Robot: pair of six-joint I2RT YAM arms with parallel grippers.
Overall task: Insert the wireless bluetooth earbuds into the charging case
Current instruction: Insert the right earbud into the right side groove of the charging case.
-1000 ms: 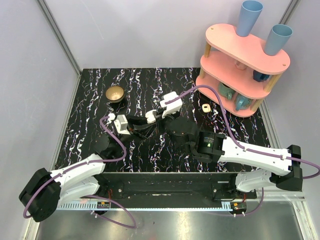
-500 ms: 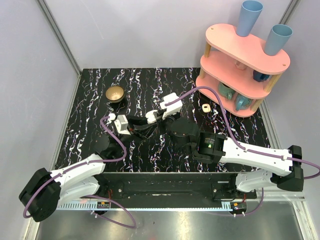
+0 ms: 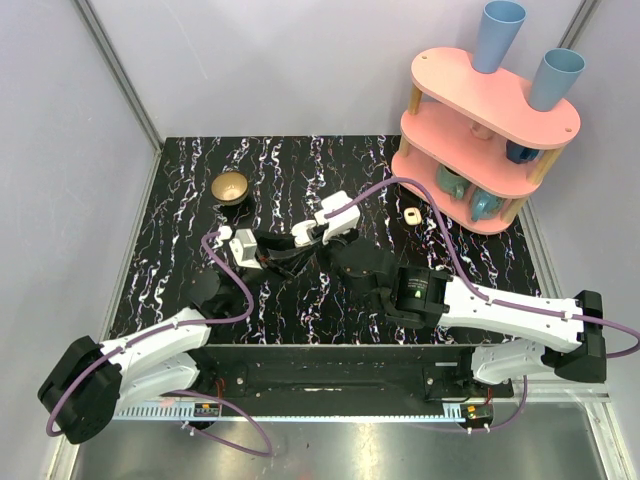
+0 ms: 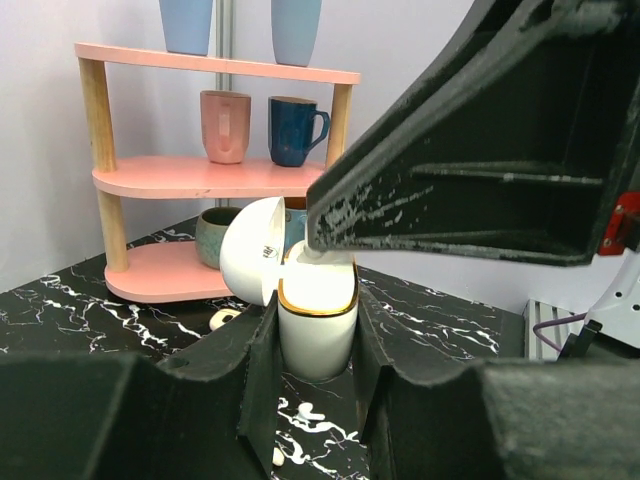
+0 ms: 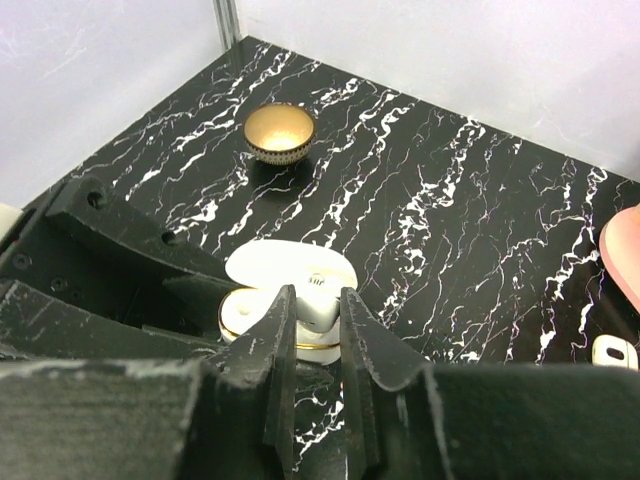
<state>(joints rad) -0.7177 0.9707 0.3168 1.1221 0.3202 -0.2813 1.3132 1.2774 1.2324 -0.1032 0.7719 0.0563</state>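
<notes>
Earbud (image 5: 318, 312) is pinched in the closed right gripper (image 5: 315, 300), which has slid left and down over the last second, so the bud now sits at the mouth of the charging case (image 4: 317, 325). Left gripper (image 4: 315, 340) stays clamped on the case, upright, lid (image 4: 250, 262) flipped open. Insertion looks underway; I can't tell if it's seated.

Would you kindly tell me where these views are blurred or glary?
Left wrist: near jaws loom dark and soft, charging case and pink shelf sharp. Right wrist: jaws soft, gold bowl crisp. Top external: even light, soft shadows, all sharp.
</notes>
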